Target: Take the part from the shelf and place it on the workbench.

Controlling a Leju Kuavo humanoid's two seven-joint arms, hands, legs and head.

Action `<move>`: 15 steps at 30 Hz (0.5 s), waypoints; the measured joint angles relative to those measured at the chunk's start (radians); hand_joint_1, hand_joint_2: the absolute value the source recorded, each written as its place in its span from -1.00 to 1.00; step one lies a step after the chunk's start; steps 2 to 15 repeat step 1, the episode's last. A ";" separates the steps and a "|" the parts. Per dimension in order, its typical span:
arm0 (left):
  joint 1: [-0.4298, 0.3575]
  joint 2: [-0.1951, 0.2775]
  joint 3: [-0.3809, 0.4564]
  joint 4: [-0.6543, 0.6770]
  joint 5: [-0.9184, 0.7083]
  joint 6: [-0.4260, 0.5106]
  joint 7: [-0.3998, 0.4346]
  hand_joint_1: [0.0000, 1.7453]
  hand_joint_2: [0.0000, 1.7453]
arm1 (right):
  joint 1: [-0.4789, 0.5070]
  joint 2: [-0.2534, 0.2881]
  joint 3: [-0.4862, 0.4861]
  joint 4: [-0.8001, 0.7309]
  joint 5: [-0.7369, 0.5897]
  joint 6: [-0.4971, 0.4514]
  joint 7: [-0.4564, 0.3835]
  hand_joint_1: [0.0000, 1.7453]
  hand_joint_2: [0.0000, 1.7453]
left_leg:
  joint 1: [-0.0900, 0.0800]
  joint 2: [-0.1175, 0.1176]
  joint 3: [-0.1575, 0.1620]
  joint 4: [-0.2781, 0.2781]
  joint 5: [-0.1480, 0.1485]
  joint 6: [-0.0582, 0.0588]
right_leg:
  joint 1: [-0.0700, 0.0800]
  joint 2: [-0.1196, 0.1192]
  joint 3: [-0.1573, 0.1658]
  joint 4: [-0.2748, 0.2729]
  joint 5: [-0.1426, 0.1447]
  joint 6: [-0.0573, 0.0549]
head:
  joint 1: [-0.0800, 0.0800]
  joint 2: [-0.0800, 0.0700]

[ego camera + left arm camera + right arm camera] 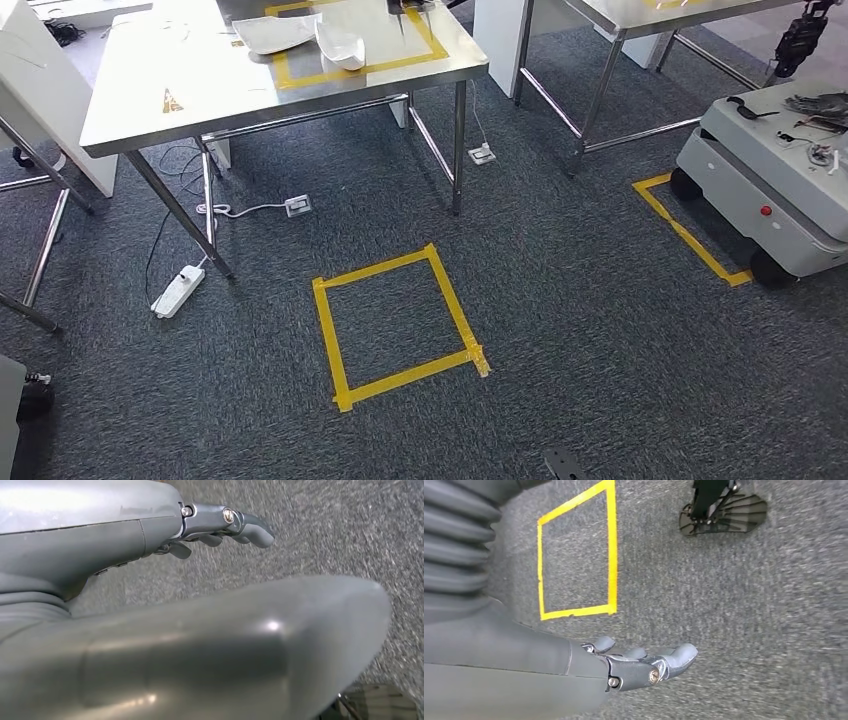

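Observation:
In the head view, a steel workbench (200,100) stands ahead on the left. It has a yellow tape outline (290,72) on top. Two white shell-like parts (272,33) (340,45) lie at the left of that outline, one of them across the tape. My left hand (125,540) hangs over grey carpet in the left wrist view, fingers apart and holding nothing. In the right wrist view, my right hand (624,667) also hangs over the carpet with its fingers loosely extended and nothing in them.
A yellow tape square (395,325) marks the carpet in front of the workbench. A white wheeled cart (770,190) with dark items on top stands at the right by another tape mark. A power strip (178,291) and cables lie under the bench. A second table (600,60) stands behind.

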 joint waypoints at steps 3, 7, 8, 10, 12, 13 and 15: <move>0.004 0.001 -0.003 -0.003 0.008 -0.002 -0.004 -1.00 -1.00 | 0.003 -0.002 0.011 -0.003 -0.010 0.000 -0.002 -1.00 -1.00 | 0.000 0.000 0.000 0.000 0.000 0.000 | 0.000 0.000 0.000 0.000 0.000 0.001 | 0.000 0.000; 0.004 0.001 -0.003 -0.003 0.008 -0.002 -0.004 -1.00 -1.00 | 0.003 -0.002 0.011 -0.003 -0.010 0.000 -0.002 -1.00 -1.00 | 0.000 0.000 0.000 0.000 0.000 0.000 | 0.000 0.000 0.000 0.000 0.000 0.001 | 0.000 0.000; 0.004 0.001 -0.003 -0.003 0.008 -0.002 -0.004 -1.00 -1.00 | 0.003 -0.002 0.011 -0.003 -0.010 0.000 -0.002 -1.00 -1.00 | 0.000 0.000 0.000 0.000 0.000 0.000 | 0.000 0.000 0.000 0.000 0.000 0.001 | 0.000 0.000; 0.004 0.001 -0.003 -0.003 0.008 -0.002 -0.004 -1.00 -1.00 | 0.003 -0.002 0.011 -0.003 -0.010 0.000 -0.002 -1.00 -1.00 | 0.000 0.000 0.000 0.000 0.000 0.000 | 0.000 0.000 0.000 0.000 0.000 0.001 | 0.000 0.000; 0.004 0.001 -0.003 -0.003 0.008 -0.002 -0.004 -1.00 -1.00 | 0.003 -0.002 0.011 -0.003 -0.010 0.000 -0.002 -1.00 -1.00 | 0.000 0.000 0.000 0.000 0.000 0.000 | 0.000 0.000 0.000 0.000 0.000 0.001 | 0.000 0.000; 0.004 0.001 -0.003 -0.003 0.008 -0.002 -0.004 -1.00 -1.00 | 0.003 -0.002 0.011 -0.003 -0.010 0.000 -0.002 -1.00 -1.00 | 0.000 0.000 0.000 0.000 0.000 0.000 | 0.000 0.000 0.000 0.000 0.000 0.001 | 0.000 0.000; 0.004 0.001 -0.003 -0.003 0.008 -0.002 -0.004 -1.00 -1.00 | 0.003 -0.002 0.011 -0.003 -0.010 0.000 -0.002 -1.00 -1.00 | 0.000 0.000 0.000 0.000 0.000 0.000 | 0.000 0.000 0.000 0.000 0.000 0.001 | 0.000 0.000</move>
